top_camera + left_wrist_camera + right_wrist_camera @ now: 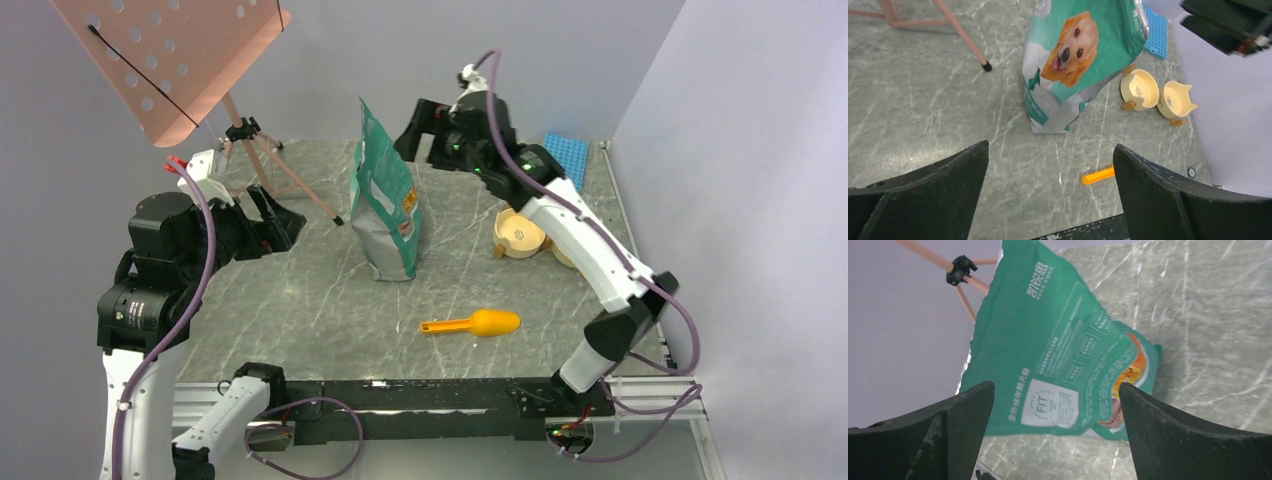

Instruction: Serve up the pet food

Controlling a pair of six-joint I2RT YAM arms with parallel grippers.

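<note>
The pet food is in view in every frame. Its green and silver dog-picture bag (386,200) stands upright mid-table; it also shows in the upper middle of the left wrist view (1073,60) and fills the right wrist view (1058,365). An orange scoop (475,323) lies flat in front of it, only its handle (1097,175) showing past my left finger. Two cream bowls (1139,89) (1175,99) sit empty to the right of the bag. My left gripper (275,220) (1052,146) hangs open at the left, holding nothing. My right gripper (420,130) (1056,385) is open to the right of the bag's top, apart from it.
A pink perforated music stand (170,60) on tripod legs (290,180) stands at the back left, one foot (986,65) near the bag. A blue mat (566,155) lies at the back right. Walls close the back and right sides.
</note>
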